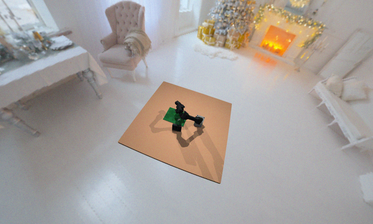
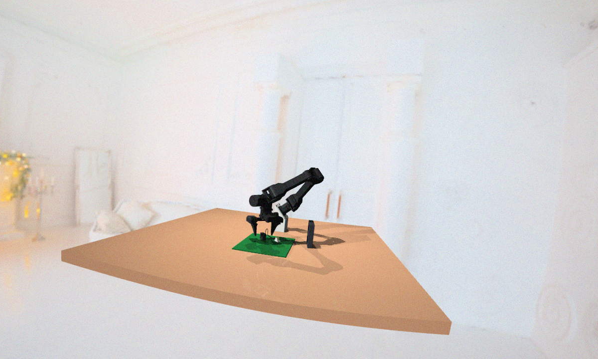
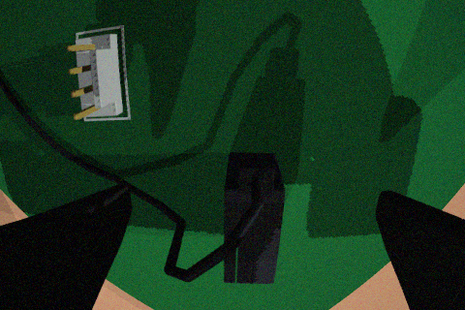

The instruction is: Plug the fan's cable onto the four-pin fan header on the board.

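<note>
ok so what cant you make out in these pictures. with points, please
- Underside of the plug (image 3: 254, 247): the wrist view looks down on its top.
- Pins of the white four-pin header (image 3: 110, 75) in the exterior view: too small there.
- Where the cable (image 3: 53, 142) goes past the left edge of the wrist view: cut off.
- Tips of the gripper (image 1: 179, 115) in the top view: the arm above blocks them.
- Any label on the black upright block (image 1: 176, 128) (image 2: 310, 234): too small in the top and exterior views.
</note>
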